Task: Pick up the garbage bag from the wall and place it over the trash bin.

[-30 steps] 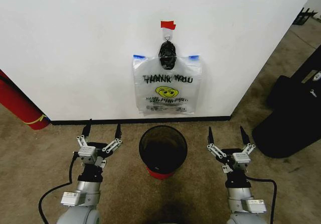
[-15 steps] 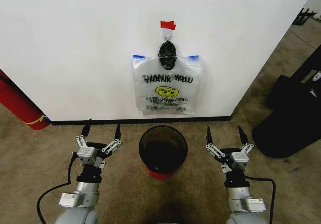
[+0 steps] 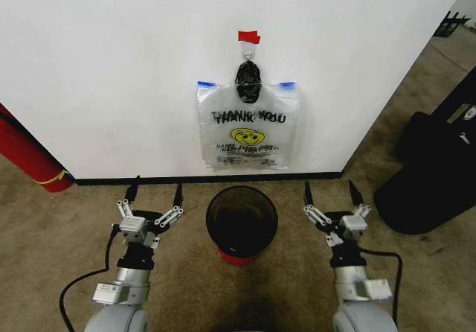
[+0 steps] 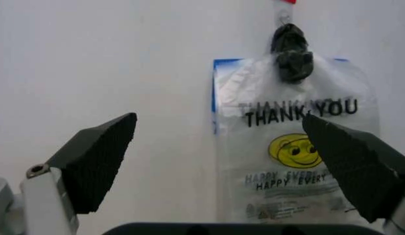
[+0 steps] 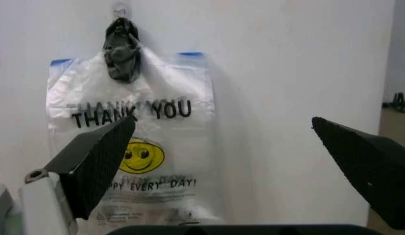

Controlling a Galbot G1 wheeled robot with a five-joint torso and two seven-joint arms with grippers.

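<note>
Head view: my right arm has crept forward toward the wall (image 3: pixel 111 64), so the reach is only starting. My left gripper (image 3: pixel 157 190) and right gripper (image 3: pixel 327 187) flank the trash bin (image 3: pixel 242 220), fingers spread wide, holding nothing. The garbage bag (image 3: pixel 248 127) hangs on the wall above the bin, untouched

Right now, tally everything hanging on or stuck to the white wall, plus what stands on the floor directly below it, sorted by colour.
Whitish: 1, the thin translucent plastic garbage bag with blue strips.
Black: 2, the small bunched black lump on the hook, the round black mesh trash bin.
Red: 1, the small red tape piece.
Total: 4.
</note>
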